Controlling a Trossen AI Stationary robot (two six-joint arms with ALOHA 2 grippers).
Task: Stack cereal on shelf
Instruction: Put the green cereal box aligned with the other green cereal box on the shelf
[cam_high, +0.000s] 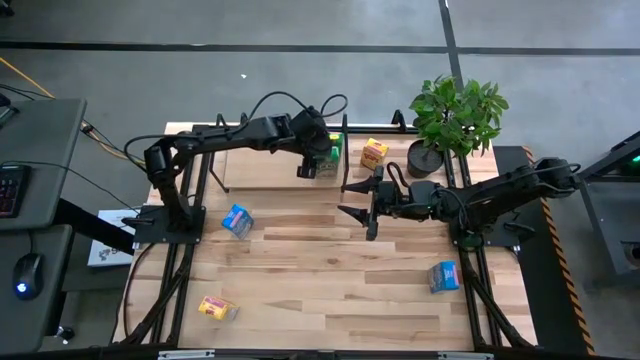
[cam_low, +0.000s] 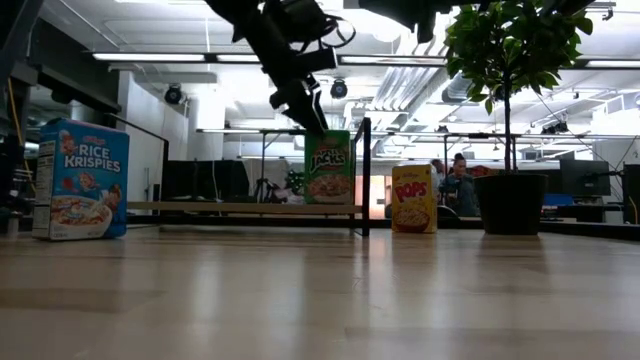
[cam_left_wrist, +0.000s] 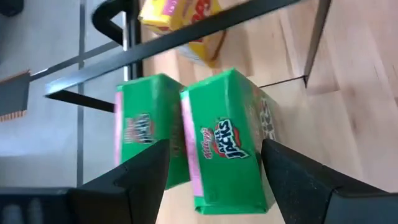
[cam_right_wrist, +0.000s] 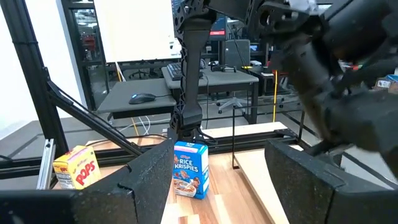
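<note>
Two green cereal boxes (cam_left_wrist: 227, 143) (cam_left_wrist: 144, 134) stand upright side by side on the shelf (cam_high: 262, 166), next to its black divider (cam_low: 366, 175). In the low view only one green box (cam_low: 328, 166) shows. My left gripper (cam_high: 312, 165) is open just above them, its fingers pointing down on either side of the nearer green box's top. I see no touch. My right gripper (cam_high: 358, 203) is open and empty above the middle of the table. A yellow box (cam_high: 374, 153) stands past the divider. Two blue boxes (cam_high: 237, 220) (cam_high: 444, 276) and a second yellow box (cam_high: 216, 308) are on the table.
A potted plant (cam_high: 455, 118) stands at the far right corner, behind my right arm. The shelf's black bars (cam_left_wrist: 186, 40) run close past the green boxes. The blue box (cam_right_wrist: 189, 168) stands upright near my left arm's base.
</note>
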